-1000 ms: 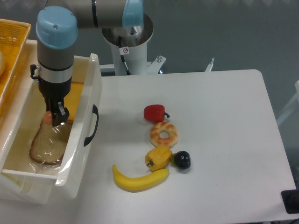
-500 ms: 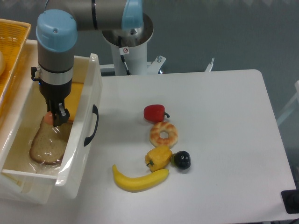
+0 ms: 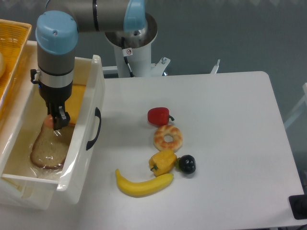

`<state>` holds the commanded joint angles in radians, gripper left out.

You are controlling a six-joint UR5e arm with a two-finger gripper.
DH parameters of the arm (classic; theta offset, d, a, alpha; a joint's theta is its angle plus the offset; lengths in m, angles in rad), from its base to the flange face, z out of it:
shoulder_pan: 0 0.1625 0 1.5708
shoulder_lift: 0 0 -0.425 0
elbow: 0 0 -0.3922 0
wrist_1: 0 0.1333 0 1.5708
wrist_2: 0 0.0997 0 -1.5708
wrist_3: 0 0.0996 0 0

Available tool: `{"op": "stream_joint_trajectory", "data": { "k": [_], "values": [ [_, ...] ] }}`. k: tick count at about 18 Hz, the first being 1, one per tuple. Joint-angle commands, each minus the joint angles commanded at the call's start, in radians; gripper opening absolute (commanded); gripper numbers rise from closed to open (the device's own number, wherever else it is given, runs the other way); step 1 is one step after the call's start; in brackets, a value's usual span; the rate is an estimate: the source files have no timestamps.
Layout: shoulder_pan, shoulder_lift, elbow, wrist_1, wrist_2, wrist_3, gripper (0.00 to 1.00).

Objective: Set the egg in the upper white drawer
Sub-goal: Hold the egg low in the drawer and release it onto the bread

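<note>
1. While the arm reaches down into the upper white drawer (image 3: pixel 91 91), the pincer (image 3: pixel 56 120) grips the egg (image 3: pixel 48 120).
2. Egg hangs just above a bread slice (image 3: pixel 48 149) inside.

Occlusions and cropped regions. The egg (image 3: pixel 48 121) shows only as a small pinkish patch at the left of the gripper (image 3: pixel 58 120), which covers the rest; whether the jaws grip it or stand clear of it cannot be told. The slice of bread (image 3: pixel 48 148) is partly overlapped at its upper end by the gripper. The upper white drawer (image 3: pixel 81 139) is cut off by the left picture edge, so its near left corner is unseen. The yellow wicker basket (image 3: pixel 12 45) is cropped at the left edge. A dark object (image 3: pixel 298 207) at the lower right corner is cropped and unidentifiable. The arm (image 3: pixel 86 12) leaves the picture at the top edge.
</note>
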<state>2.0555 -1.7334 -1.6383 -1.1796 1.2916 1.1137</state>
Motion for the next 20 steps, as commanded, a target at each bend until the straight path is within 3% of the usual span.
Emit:
{"op": "stream_joint_trajectory", "data": {
  "k": [2, 4, 20],
  "values": [
    [0.000, -0.002, 0.000, 0.000, 0.000, 0.000, 0.32],
    [-0.002, -0.006, 0.000, 0.000, 0.000, 0.000, 0.40],
    [-0.008, -0.006, -0.009, 0.000, 0.008, -0.002, 0.61]
  ]
}}
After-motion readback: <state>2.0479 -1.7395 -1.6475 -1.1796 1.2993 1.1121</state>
